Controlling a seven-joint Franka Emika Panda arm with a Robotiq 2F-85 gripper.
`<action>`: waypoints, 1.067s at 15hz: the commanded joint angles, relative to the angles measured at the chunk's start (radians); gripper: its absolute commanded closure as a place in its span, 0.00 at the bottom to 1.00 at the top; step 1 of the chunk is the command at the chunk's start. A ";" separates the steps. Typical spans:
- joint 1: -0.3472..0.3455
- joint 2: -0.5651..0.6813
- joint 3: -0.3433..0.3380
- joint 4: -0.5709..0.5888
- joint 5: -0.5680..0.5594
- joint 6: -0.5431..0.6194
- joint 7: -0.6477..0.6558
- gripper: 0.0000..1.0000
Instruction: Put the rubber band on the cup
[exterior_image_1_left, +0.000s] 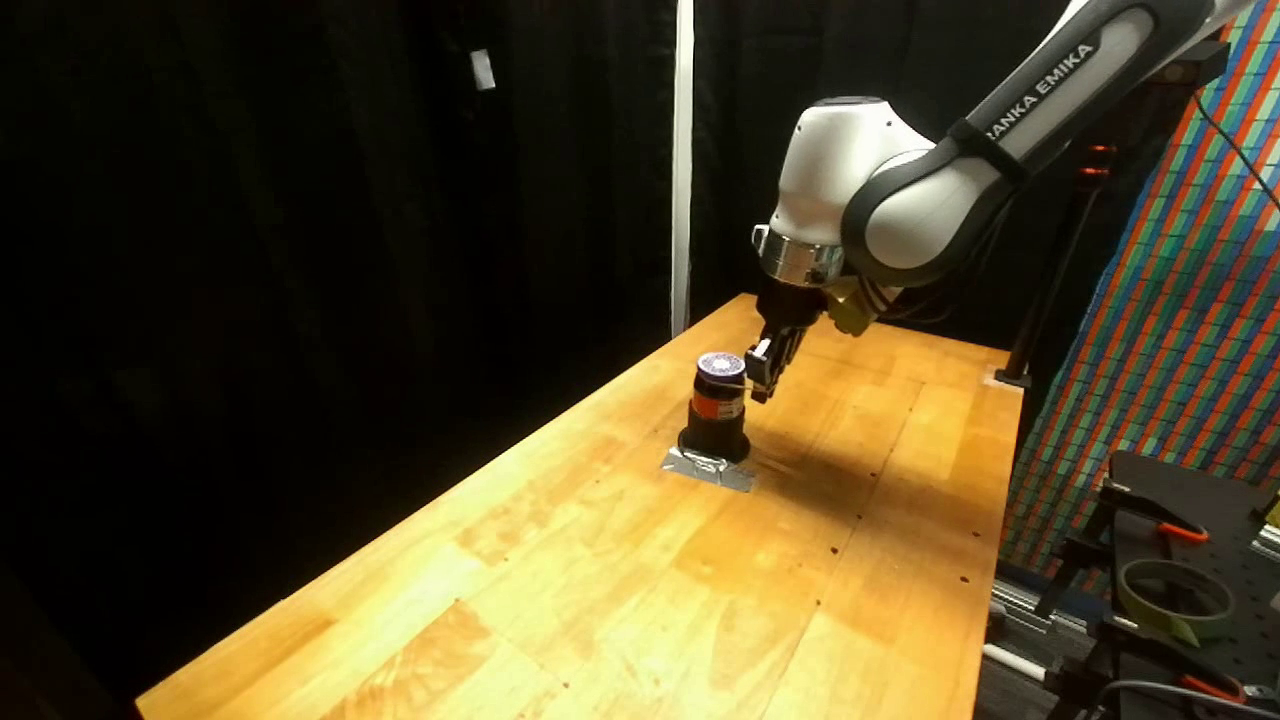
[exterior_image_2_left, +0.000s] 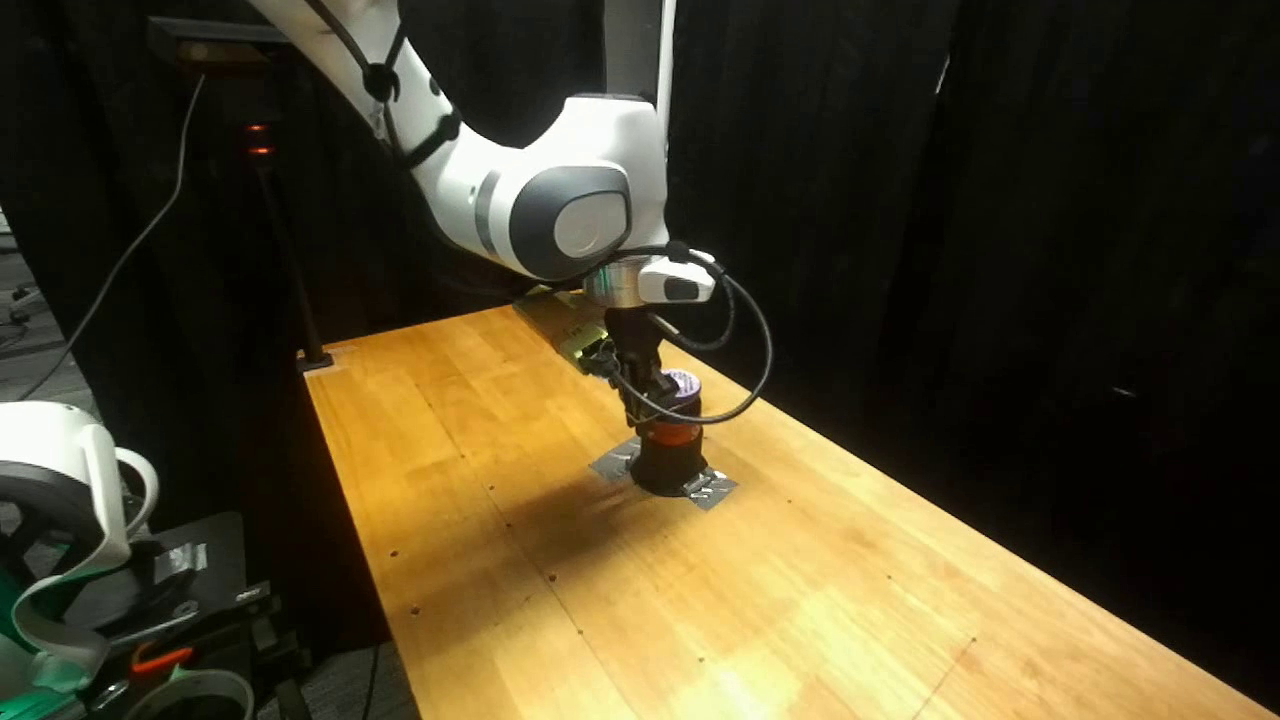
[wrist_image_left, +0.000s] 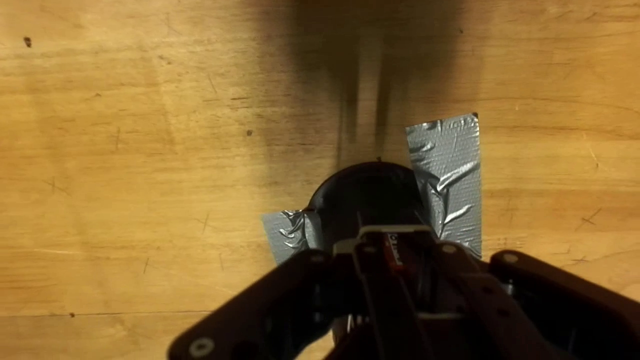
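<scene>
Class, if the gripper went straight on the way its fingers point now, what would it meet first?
Most likely the cup at its flared black foot, which shows just past the fingers in the wrist view. Depth is unclear: they may clear it and reach the table beside it.

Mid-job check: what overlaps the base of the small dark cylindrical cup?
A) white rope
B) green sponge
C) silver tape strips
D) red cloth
C: in the wrist view, silver tape strips lap over the base of the dark cylindrical cup and reach onto the wooden table.
</scene>
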 joint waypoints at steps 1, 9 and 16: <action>0.009 -0.071 -0.015 -0.137 -0.016 0.165 0.039 0.80; 0.229 -0.065 -0.271 -0.345 -0.101 0.675 0.177 0.80; 0.507 0.034 -0.476 -0.468 0.078 1.066 0.102 0.80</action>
